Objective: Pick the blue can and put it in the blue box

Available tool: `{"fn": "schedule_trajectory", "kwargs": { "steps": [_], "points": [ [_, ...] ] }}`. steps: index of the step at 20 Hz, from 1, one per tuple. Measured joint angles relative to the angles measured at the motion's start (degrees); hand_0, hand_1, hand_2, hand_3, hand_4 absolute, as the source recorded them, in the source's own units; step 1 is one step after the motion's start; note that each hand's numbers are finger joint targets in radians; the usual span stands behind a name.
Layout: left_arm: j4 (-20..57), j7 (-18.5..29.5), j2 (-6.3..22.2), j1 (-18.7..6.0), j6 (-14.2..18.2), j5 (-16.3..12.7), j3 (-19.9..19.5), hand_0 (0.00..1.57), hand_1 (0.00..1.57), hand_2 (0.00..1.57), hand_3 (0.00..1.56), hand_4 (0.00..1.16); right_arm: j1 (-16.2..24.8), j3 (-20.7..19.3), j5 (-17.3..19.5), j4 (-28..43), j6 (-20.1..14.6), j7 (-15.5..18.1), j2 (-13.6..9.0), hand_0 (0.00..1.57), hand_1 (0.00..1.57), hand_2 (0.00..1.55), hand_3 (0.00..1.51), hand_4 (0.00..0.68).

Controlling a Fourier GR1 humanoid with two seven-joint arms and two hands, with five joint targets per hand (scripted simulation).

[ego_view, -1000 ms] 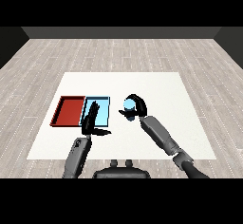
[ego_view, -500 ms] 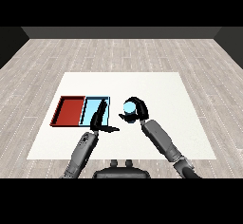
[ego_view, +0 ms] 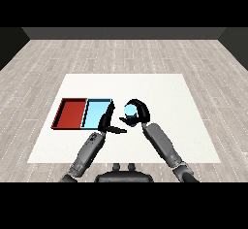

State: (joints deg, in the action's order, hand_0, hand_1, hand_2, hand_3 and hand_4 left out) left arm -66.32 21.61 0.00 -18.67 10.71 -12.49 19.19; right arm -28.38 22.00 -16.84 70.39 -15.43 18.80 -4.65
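The blue can (ego_view: 130, 111) is held just above the white table (ego_view: 160, 92), a little right of the light blue tray (ego_view: 96, 111). My right hand (ego_view: 138, 112) curls round the can from its right side. My left hand (ego_view: 107, 122) stands open with straight fingers at the light blue tray's right edge, its thumb pointing toward the can. The red tray (ego_view: 71, 113) lies directly left of the light blue one.
The two trays sit side by side on the table's left half. A grey wooden floor (ego_view: 121, 53) surrounds the table.
My right hand has kept the blue can in about the same place. My left hand has shifted right and forward along the light blue tray's right edge.
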Motion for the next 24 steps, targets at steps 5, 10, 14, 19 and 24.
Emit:
{"fn": "schedule_trajectory", "kwargs": {
  "steps": [5, 10, 14, 19, 24],
  "points": [
    [3.9, 1.7, 0.0, -1.7, 2.8, -2.3, 3.8, 0.00, 0.00, 0.00, 0.00, 0.00, -0.5, -1.0, 2.8, 1.0, 1.0, -1.8, 2.3, 1.40, 1.40, 1.45, 1.41, 0.682],
    [4.9, 0.8, 0.0, -4.1, 4.7, -4.6, 5.5, 0.00, 0.00, 0.00, 0.00, 0.00, 0.8, -2.1, 4.6, 0.8, 3.4, -0.8, 3.8, 1.40, 1.40, 1.44, 1.41, 0.666],
    [6.8, 1.7, 0.0, -5.5, 5.2, -6.8, 7.2, 0.00, 0.00, 0.00, 0.00, 0.00, 0.4, -1.1, 5.2, 0.6, 2.8, -0.8, 4.3, 1.40, 1.40, 1.43, 1.39, 0.654],
    [4.9, -0.2, 0.5, -5.0, 3.8, -5.7, 6.3, 0.00, 0.00, 0.00, 0.00, 0.00, 0.4, -0.4, 5.7, 2.0, 2.9, -1.8, 4.3, 1.42, 1.42, 1.43, 1.39, 0.651],
    [7.5, 1.4, 0.2, -6.2, 3.9, -6.1, 6.7, 0.00, 0.00, 0.00, 0.00, 0.00, 0.1, 1.3, 5.3, 2.7, 2.2, -3.0, 4.3, 1.42, 1.42, 1.44, 1.40, 0.626]
  ]
}}
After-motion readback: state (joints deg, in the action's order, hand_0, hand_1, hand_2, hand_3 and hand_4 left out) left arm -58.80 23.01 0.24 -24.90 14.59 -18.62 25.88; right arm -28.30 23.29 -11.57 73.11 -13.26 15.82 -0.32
